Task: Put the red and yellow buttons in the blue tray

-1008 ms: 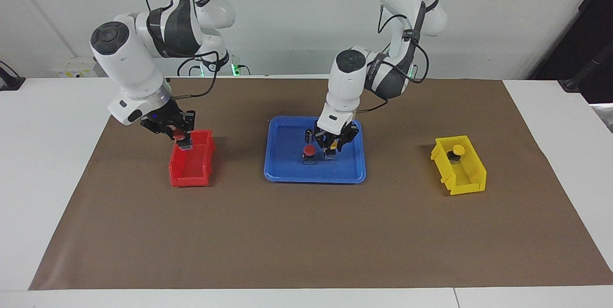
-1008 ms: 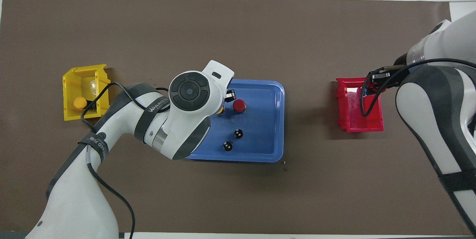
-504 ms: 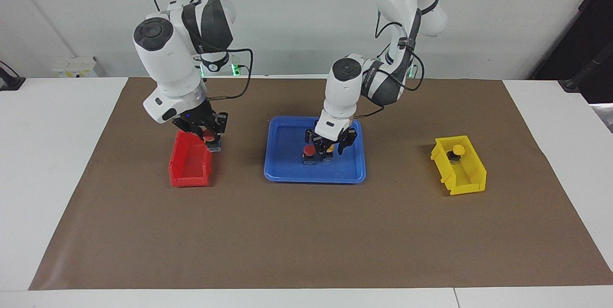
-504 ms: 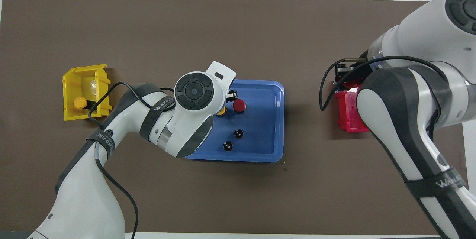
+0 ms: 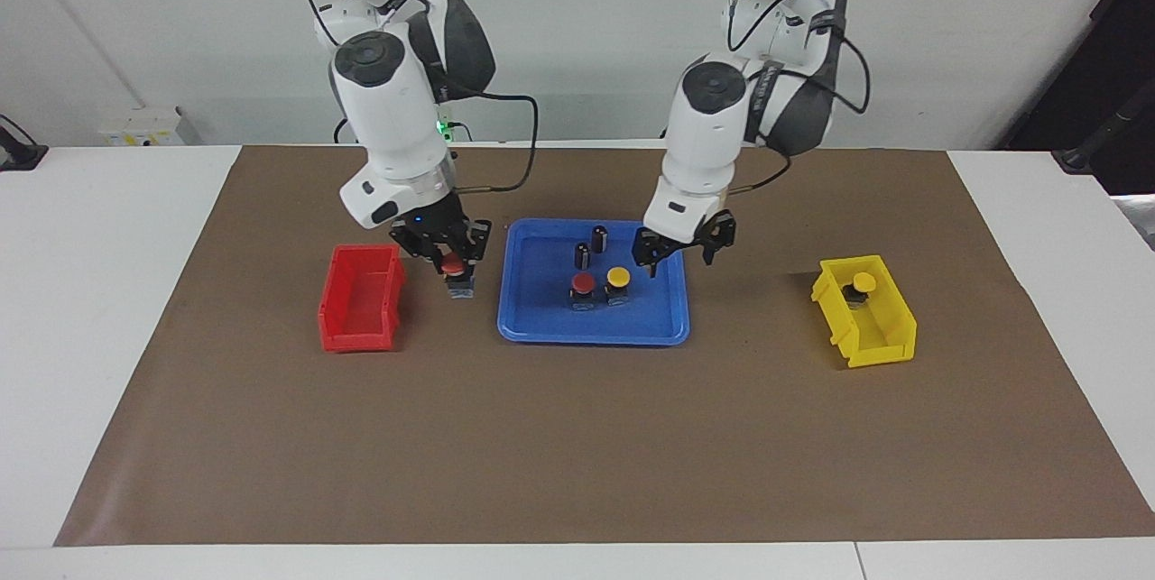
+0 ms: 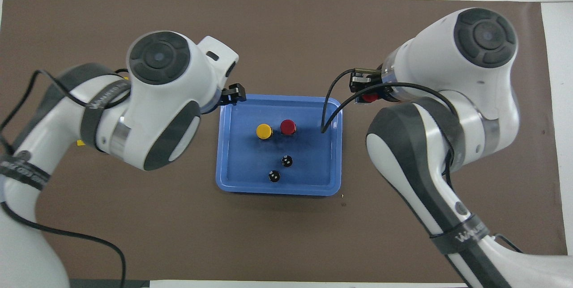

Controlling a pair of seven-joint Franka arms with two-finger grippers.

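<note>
The blue tray (image 5: 541, 314) (image 6: 313, 169) lies mid-table. In it a red button (image 5: 583, 284) (image 6: 288, 126) and a yellow button (image 5: 618, 279) (image 6: 264, 131) stand side by side. My left gripper (image 5: 679, 255) (image 6: 233, 95) hangs open and holds nothing, over the tray's rim toward the left arm's end. My right gripper (image 5: 457, 269) (image 6: 368, 96) is shut on a second red button (image 5: 455, 267) (image 6: 369, 98), over the mat between the red bin and the tray. Another yellow button (image 5: 863, 281) sits in the yellow bin.
Two dark capless cylinders (image 5: 591, 246) (image 6: 280, 168) stand in the tray, nearer to the robots than the buttons. The red bin (image 5: 361, 309) lies toward the right arm's end, the yellow bin (image 5: 866, 314) toward the left arm's end. A brown mat (image 5: 577, 436) covers the table.
My left gripper opened, left the yellow button in the tray, then rose and drew back toward its own end. My right gripper carried the red button from the red bin toward the tray.
</note>
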